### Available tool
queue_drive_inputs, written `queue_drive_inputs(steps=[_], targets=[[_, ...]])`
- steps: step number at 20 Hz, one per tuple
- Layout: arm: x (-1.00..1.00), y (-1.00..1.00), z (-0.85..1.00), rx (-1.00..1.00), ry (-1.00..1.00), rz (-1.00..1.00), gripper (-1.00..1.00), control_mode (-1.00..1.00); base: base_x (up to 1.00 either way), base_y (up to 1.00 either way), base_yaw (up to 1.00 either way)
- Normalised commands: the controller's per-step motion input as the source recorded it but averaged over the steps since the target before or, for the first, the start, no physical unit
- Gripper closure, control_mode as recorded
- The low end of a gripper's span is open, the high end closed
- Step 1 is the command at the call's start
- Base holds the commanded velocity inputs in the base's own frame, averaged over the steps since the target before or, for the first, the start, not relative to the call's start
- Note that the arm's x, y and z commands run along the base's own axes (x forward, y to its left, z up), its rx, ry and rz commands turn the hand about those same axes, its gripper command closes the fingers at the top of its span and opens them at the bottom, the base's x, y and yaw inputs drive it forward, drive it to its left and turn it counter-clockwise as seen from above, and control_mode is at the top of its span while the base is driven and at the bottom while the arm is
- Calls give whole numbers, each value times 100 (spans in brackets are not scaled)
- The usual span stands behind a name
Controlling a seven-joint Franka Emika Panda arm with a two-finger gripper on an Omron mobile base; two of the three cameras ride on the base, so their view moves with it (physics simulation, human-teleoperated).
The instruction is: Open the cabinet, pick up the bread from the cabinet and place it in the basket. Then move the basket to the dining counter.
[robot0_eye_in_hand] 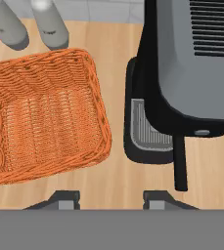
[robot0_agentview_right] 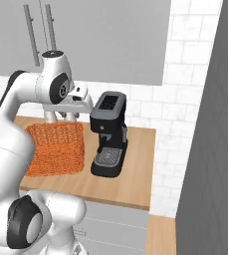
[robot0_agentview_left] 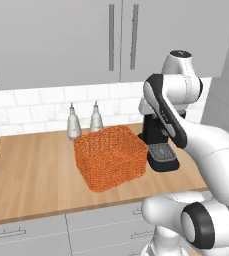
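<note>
end effector (robot0_eye_in_hand: 111,199) – fingertips seen apart, nothing clamped | cabinet (robot0_agentview_left: 86,40) – doors shut, handles upright, at 12 o'clock above the arm | basket (robot0_eye_in_hand: 42,114) – on tabletop (robot0_agentview_left: 31,170), at 10 o'clock | bread – not seen

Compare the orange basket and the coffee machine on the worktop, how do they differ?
The basket is bright orange and woven; the coffee machine is black and smooth. The basket is low, wide and open-topped with nothing inside; the coffee machine stands taller and narrower. Both sit upright, side by side, on the wooden worktop.
</note>
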Motion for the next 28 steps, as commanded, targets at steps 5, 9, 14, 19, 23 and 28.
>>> queue_drive_inputs(steps=[5,9,14,19,23,28], targets=[[-42,7,7,0,-9,1,-100,-100,0,0,0],[-20,32,90,-5,-13,0,-100,-100,0,0,0],[-1,40,99,-1,-20,0,-100,-100,0,0,0],[21,31,69,0,-32,0,-100,-100,0,0,0],[23,21,65,0,-34,0,-100,-100,0,0,0],[20,12,42,0,-21,-2,-100,-100,0,0,0]])
